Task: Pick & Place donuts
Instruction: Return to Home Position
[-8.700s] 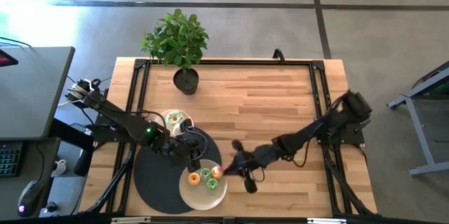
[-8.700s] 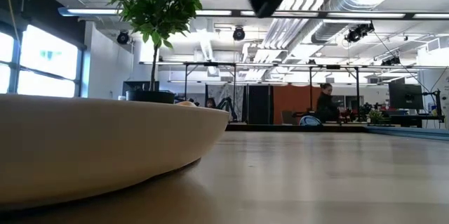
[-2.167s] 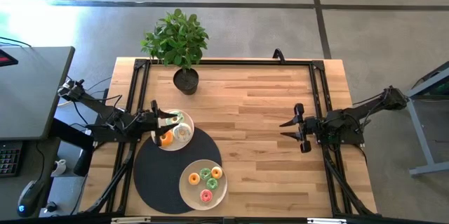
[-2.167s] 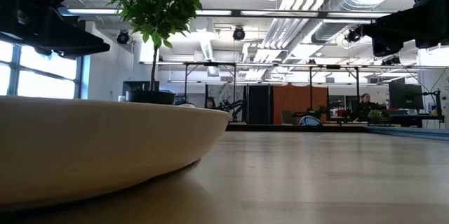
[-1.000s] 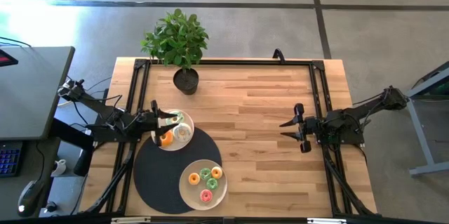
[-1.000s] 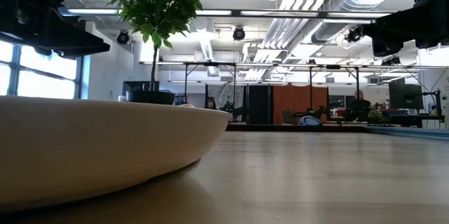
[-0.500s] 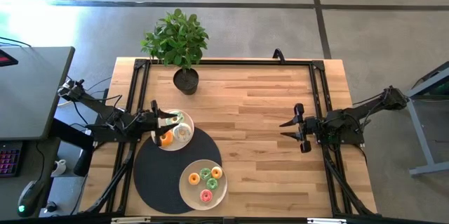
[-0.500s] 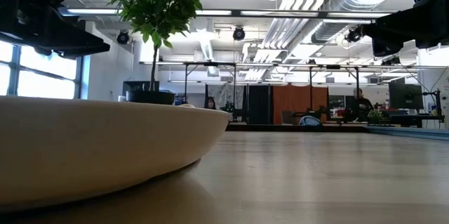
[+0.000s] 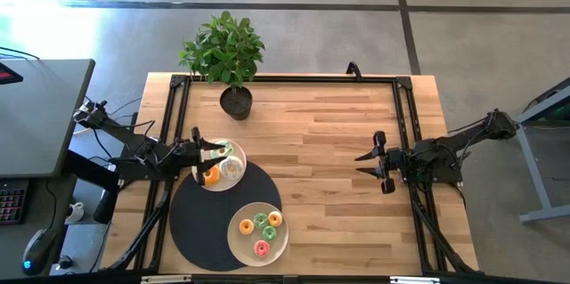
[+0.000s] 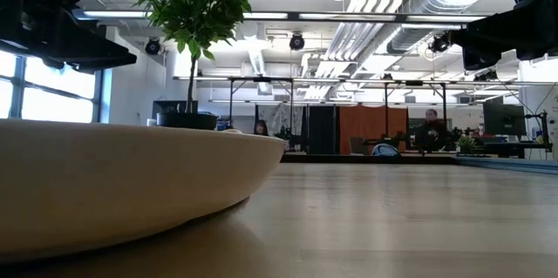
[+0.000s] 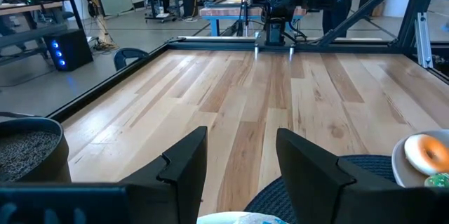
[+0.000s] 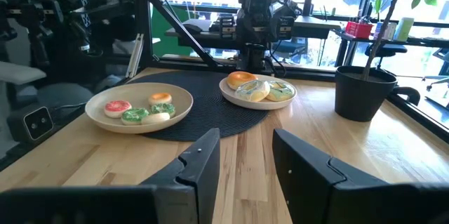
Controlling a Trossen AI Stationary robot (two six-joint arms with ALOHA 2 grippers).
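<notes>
High: left gripper [image 9: 201,154] at the white plate [image 9: 233,182] edge, right gripper [image 9: 358,165] well apart; donuts [image 9: 260,221] lie on it and the tan plate [image 9: 278,241] | Low: tan plate's rim only | Wrists: both finger pairs apart, empty; I fear the left arm clipping its plate.

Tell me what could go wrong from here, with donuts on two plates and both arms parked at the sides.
The left gripper, open, hangs at the rim of the white plate; its next move might nudge that plate or its donuts. The tan plate lies near the front edge of the table, so a bump could tip it off. The right gripper, open, waits at the right side, away from both.
</notes>
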